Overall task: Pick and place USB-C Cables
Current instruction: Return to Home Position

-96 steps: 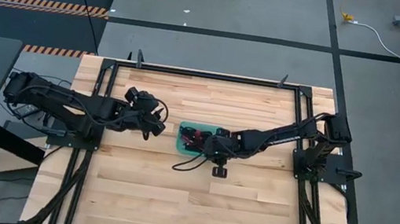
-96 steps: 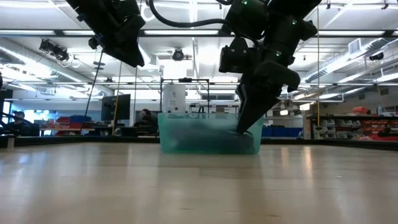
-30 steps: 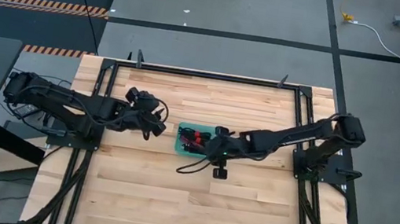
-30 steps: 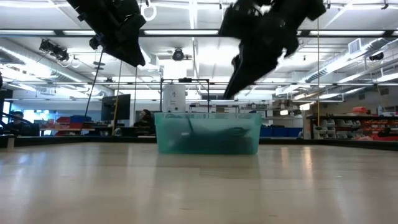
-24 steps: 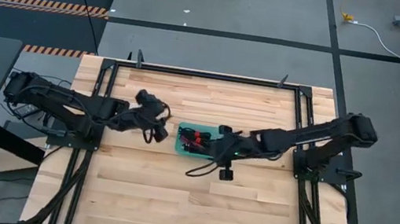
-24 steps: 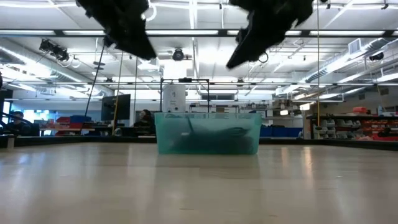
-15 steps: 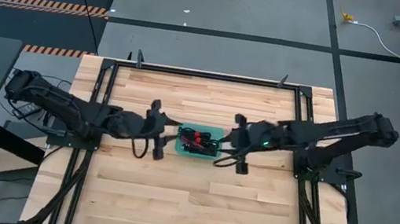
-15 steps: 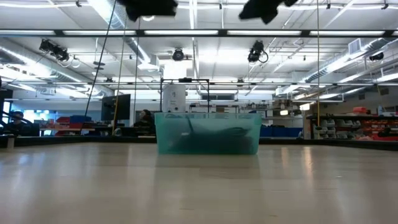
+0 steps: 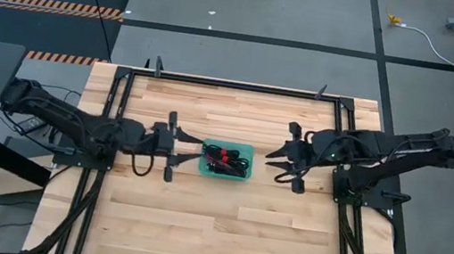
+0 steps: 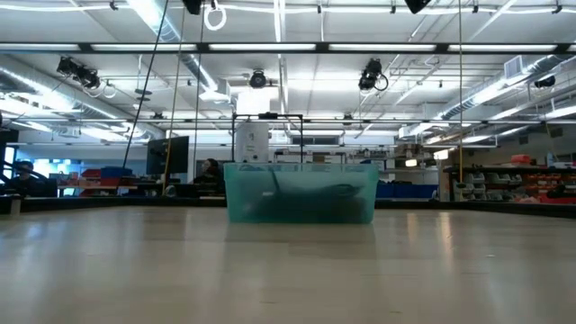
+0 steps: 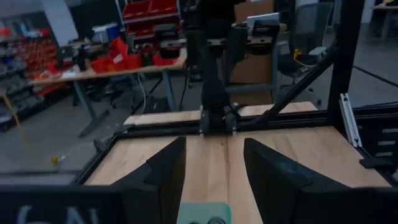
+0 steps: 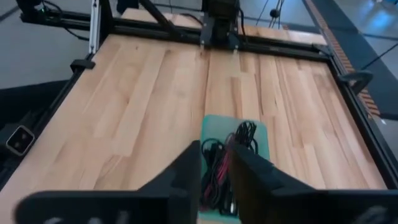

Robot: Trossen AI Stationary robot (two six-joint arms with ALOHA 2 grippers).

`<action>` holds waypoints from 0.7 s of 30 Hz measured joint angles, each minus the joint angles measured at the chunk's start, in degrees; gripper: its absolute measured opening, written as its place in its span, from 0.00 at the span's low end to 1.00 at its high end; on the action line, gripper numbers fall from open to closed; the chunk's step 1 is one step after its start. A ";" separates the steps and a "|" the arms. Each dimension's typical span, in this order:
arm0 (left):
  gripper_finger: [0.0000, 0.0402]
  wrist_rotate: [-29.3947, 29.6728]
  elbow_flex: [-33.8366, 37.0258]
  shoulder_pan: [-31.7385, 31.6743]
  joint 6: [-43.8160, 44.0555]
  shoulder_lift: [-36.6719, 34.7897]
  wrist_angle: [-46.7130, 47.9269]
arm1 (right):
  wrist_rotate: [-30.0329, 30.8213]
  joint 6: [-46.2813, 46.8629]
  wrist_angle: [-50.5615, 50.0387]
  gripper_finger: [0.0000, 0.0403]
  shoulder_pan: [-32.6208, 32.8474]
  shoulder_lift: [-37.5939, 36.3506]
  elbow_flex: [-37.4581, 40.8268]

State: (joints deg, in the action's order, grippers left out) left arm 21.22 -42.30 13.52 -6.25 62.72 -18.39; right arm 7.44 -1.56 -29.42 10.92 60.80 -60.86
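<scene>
The black and red cables (image 9: 221, 157) lie bunched in the green tray (image 9: 247, 151). The tray sits in the middle of the bench (image 9: 221, 225). The left tool (image 11: 213, 147) hangs beside the tray, fingers wide apart, holding nothing. The right tool (image 12: 216, 153) hangs near the tray's other side, fingers a little apart, holding nothing.

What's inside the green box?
A tangle of black and red cables lies in the green box. The top ones cover those underneath, so you cannot count them or see most of the box's floor.
</scene>
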 joint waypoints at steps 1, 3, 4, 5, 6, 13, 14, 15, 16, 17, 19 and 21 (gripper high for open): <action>0.41 0.55 0.00 0.02 1.30 -1.57 2.04 | -0.01 0.21 -0.87 0.21 0.01 -0.45 0.00; 0.37 1.58 0.00 0.38 2.91 -4.64 5.62 | -0.02 0.34 -2.06 0.13 0.02 -1.28 0.28; 0.34 2.19 0.03 0.79 3.32 -6.13 7.21 | -0.02 0.28 -1.83 0.09 0.02 -1.92 0.95; 0.30 2.47 0.49 1.33 3.36 -7.22 7.59 | -0.02 0.20 -1.93 0.05 0.00 -2.57 1.70; 0.26 2.73 1.33 1.79 3.26 -8.19 7.52 | -0.02 0.11 -1.90 0.03 0.00 -3.16 2.48; 0.02 2.83 8.31 2.68 2.92 -14.84 5.53 | -1.49 2.68 3.85 0.02 0.00 -9.53 11.44; 0.02 2.83 8.97 2.69 3.02 -15.83 5.53 | -1.73 3.10 4.63 0.01 0.00 -10.68 12.86; 0.02 2.81 9.63 2.71 3.16 -16.90 5.57 | -1.96 3.44 5.65 0.01 0.00 -11.89 14.27; 0.02 2.77 10.20 2.73 3.43 -17.86 5.47 | -2.11 3.86 6.47 0.01 0.00 -13.21 15.63; 0.01 2.66 10.85 2.78 3.77 -18.89 5.38 | -2.18 4.46 7.12 0.01 0.00 -14.62 17.08; 0.01 2.70 12.50 2.78 4.13 -21.03 5.49 | -2.25 5.35 8.34 0.01 0.00 -17.35 19.64; 0.01 2.75 14.22 2.75 4.43 -23.00 5.43 | -2.29 6.37 8.38 0.01 0.00 -20.18 22.02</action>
State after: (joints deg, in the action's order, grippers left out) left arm 23.97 -28.08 16.26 -1.82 39.71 -12.96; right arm 5.15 4.81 -21.03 10.92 40.62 -38.84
